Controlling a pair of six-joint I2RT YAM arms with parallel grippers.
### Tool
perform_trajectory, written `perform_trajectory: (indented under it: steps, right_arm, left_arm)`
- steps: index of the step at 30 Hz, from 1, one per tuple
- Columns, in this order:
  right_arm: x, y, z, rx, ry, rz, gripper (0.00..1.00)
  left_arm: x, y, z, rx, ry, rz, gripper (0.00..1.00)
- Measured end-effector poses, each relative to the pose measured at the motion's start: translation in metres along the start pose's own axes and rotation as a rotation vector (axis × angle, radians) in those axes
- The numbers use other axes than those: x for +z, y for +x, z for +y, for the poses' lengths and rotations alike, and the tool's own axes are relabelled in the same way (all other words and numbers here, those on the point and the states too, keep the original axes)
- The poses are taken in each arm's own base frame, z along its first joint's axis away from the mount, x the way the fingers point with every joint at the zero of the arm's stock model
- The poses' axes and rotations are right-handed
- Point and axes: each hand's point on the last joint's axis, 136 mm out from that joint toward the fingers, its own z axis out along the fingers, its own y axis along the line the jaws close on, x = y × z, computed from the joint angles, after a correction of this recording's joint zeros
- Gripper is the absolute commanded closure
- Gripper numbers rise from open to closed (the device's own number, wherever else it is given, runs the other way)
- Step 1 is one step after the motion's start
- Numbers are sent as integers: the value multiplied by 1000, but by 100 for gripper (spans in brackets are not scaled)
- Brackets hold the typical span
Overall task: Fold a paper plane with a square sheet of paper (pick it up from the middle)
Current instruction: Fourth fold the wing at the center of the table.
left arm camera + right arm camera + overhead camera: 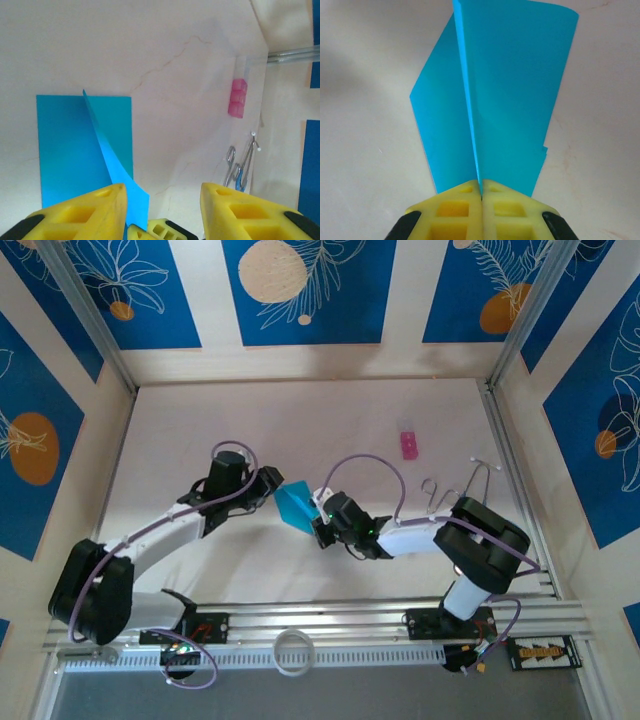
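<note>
The cyan-blue sheet of paper [295, 505] lies mid-table, creased, with one flap standing up along the fold. My right gripper [320, 525] is shut on that raised fold; in the right wrist view its fingers [481, 182] meet on the crease and the paper [510, 90] fans out beyond them. My left gripper [275, 485] stands open at the sheet's other side. In the left wrist view its yellow fingers [162, 192] are wide apart, the flat part of the sheet [70, 145] lies left of them, and the raised flap runs down past the left finger.
A small pink object [408, 443] [237, 97] sits at the back right of the table. Metal scissors-like tools [440, 495] [240, 165] lie near the right rail. A white ring rests on the front rail. Dark blue leaf-patterned panels line the walls.
</note>
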Motion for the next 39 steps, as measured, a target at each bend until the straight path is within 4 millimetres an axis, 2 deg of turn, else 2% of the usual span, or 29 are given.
perform_trajectory:
  steps: [7, 20, 31, 39]
  right_arm:
    - [0, 1, 0, 128, -57, -12, 99]
    - [9, 13, -3, 300, -115, 22, 99]
    - [7, 16, -4, 413, -157, 5, 99]
    - [3, 13, -8, 517, -237, 13, 99]
  left_arm:
    - [-1, 3, 18, -6, -54, -1, 58]
    - [6, 6, 26, -14, -81, 14, 64]
    - [21, 19, 36, -21, -88, 89, 85]
    - [40, 38, 54, -45, -114, 190, 89]
